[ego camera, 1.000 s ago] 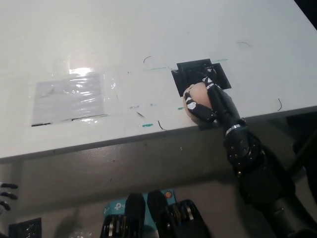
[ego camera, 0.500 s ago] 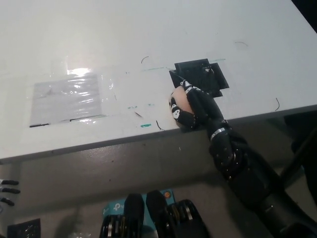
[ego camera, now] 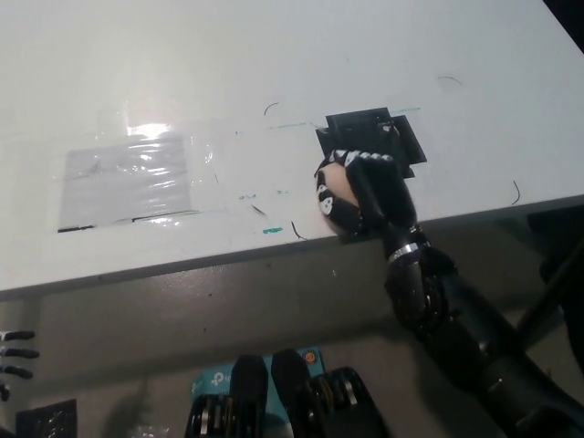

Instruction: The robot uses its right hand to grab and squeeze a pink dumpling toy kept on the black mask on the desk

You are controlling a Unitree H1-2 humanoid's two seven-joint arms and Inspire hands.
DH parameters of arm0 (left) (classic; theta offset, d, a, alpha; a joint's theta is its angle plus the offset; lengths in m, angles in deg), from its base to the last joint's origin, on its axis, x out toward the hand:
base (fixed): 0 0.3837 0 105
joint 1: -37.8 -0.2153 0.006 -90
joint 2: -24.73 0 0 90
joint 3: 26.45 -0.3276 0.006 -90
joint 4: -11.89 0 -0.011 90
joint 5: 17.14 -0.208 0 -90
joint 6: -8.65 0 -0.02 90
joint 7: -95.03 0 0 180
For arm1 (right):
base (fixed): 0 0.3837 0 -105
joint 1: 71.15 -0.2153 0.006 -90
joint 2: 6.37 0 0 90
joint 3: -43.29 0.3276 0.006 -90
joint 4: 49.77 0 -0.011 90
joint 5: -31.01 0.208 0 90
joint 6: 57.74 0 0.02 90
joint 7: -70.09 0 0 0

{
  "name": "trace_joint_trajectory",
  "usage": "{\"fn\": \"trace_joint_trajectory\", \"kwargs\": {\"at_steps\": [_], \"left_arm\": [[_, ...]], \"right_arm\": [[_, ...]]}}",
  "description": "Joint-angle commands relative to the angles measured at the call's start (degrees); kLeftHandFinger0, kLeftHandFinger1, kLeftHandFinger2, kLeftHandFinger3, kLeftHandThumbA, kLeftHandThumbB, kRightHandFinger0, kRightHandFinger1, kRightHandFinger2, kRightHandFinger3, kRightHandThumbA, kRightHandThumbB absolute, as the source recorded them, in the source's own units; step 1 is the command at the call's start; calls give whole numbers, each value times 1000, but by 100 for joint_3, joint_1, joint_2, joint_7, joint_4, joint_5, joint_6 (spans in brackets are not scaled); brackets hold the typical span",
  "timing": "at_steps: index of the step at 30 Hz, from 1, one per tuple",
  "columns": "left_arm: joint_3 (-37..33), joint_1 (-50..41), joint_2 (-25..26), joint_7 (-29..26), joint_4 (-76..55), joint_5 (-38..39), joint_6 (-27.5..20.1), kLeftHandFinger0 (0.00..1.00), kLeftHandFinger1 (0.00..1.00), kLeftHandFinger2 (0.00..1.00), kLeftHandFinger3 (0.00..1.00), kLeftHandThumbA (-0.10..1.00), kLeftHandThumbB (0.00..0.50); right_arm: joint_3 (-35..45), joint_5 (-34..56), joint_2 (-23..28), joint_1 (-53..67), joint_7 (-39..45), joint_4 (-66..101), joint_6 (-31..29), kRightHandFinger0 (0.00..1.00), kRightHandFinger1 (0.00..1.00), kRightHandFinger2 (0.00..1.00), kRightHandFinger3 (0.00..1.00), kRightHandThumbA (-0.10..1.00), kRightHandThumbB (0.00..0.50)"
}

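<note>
The pink dumpling toy (ego camera: 339, 188) shows only as a small pale patch between the fingers of my black right hand (ego camera: 360, 193), which is shut on it. The hand holds the toy near the desk's front edge, just in front of the black mask (ego camera: 377, 133), a dark square patch on the white desk (ego camera: 274, 73). My black forearm runs down to the bottom right. Only the fingertips of my black left hand (ego camera: 13, 356) peek in at the lower left edge, below the desk.
A clear plastic sheet (ego camera: 132, 181) is taped flat on the desk's left part. Small pen marks and green tape bits dot the surface near the mask. The desk's front edge (ego camera: 182, 265) runs just below the held toy.
My right hand with the toy moved left off the mask's front corner, and its fingers wrapped further over the toy, hiding more of it. The camera shifted slightly.
</note>
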Motion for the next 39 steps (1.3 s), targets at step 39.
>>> {"fn": "trace_joint_trajectory", "kwargs": {"at_steps": [39], "left_arm": [[321,-94,229,95,-753,118,398,407,592,717,820,1000,236]], "right_arm": [[661,-424,188,-904,-1264,-10,-1234,0,41,421,194,-100,234]]}}
